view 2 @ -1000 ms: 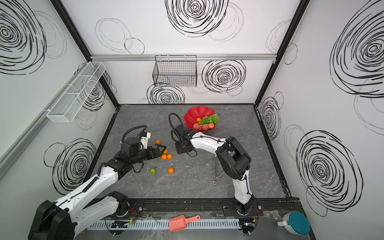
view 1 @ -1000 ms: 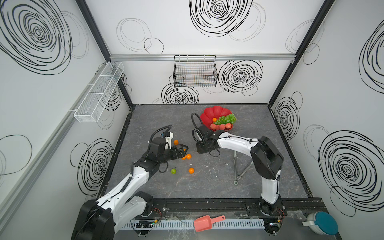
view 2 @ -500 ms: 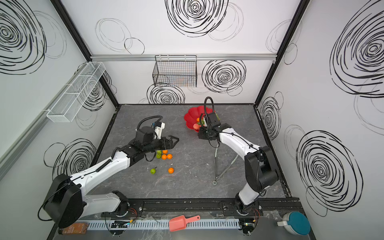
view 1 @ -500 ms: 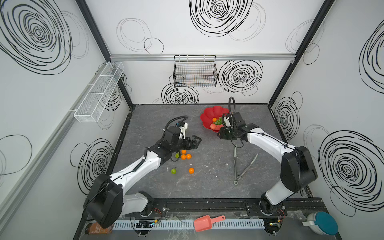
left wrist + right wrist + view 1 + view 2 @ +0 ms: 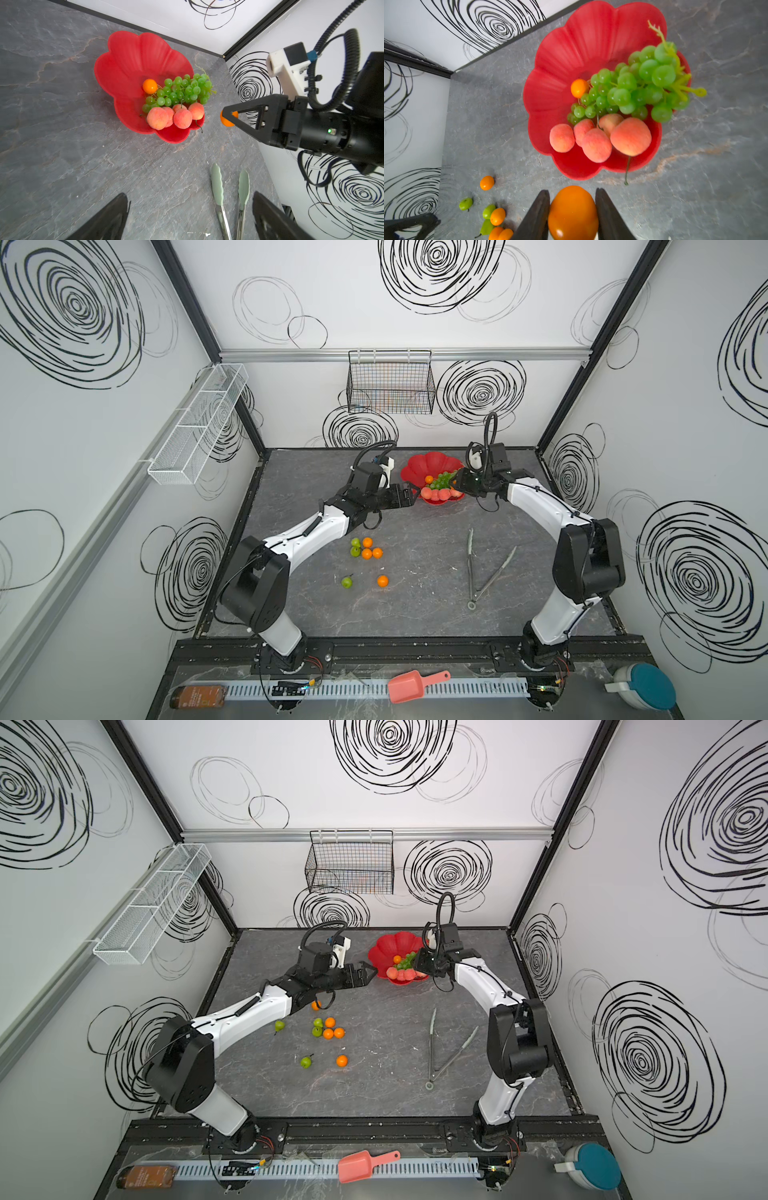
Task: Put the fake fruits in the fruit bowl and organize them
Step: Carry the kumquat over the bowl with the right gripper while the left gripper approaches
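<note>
right claw (image 5: 573, 192) clamped on an orange (image 5: 573, 214). bowl (image 5: 571, 52) is just ahead of it and lower, with peaches (image 5: 596, 143) at the near rim and grapes (image 5: 633, 83) beyond. left claw (image 5: 190, 196) open, empty. Risk: releasing here, short of the rim, probably drops the orange outside, or it glances off the peaches and rolls away.

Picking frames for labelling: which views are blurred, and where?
Right wrist view: the held orange and the fingers beside it are soft, too near the lens; the peaches slightly soft. Left wrist view: the fruit bowl and grapes are crisp, its own fingers blurred. Both top views: sharp.
</note>
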Controlling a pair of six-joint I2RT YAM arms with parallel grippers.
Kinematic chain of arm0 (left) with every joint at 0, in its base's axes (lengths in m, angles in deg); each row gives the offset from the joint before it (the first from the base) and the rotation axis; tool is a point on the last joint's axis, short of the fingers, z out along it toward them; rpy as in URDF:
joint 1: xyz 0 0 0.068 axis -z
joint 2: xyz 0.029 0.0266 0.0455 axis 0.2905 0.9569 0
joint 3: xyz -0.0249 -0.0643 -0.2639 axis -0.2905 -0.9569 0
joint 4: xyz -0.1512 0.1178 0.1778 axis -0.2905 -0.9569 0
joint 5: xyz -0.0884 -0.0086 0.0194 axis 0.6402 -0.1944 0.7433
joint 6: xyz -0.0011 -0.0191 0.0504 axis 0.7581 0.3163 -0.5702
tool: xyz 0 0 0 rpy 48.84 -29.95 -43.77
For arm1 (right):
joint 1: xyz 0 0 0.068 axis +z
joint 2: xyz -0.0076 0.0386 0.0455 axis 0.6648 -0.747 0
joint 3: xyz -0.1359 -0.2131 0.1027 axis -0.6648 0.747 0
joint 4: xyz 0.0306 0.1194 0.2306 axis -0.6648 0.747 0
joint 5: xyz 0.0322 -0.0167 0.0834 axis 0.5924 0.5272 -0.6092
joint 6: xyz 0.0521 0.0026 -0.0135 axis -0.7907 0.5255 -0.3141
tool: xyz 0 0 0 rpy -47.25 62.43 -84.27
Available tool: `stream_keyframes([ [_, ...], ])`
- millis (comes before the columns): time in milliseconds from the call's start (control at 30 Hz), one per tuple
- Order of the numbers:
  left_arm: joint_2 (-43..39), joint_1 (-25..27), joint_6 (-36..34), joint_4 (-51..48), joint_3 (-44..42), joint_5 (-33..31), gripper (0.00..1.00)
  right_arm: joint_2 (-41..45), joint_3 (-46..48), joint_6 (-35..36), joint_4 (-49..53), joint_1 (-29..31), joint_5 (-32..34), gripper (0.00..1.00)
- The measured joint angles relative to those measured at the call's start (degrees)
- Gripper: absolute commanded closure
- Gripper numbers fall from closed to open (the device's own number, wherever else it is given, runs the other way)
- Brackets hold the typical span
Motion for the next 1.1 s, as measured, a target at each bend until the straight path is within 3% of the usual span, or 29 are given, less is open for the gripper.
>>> stream_keyframes([
  [233, 6.47, -1.95, 2.1, 2.56, 5.99, 0.63, 0.04, -9.33, -9.09, -2.16, -1.53, 0.02, -0.39, 0.66],
  [600, 7.91, -6.54, 4.57, 6.54, 5.51, 5.49, 0.04, -26.93, -28.41, -2.8, 0.44, 0.24, -0.04, 0.65],
  [833, 9.22, -8.33, 6.27, 7.08, 5.51, 8.0, 0.04, -36.85, -42.84, 0.68, 5.11, 0.24, 0.11, 0.63],
  [1100, 9.42, -9.03, 7.08, 7.19, 5.51, 9.11, 0.04, -40.61, -46.49, 2.97, 6.75, 0.24, 0.17, 0.61],
])
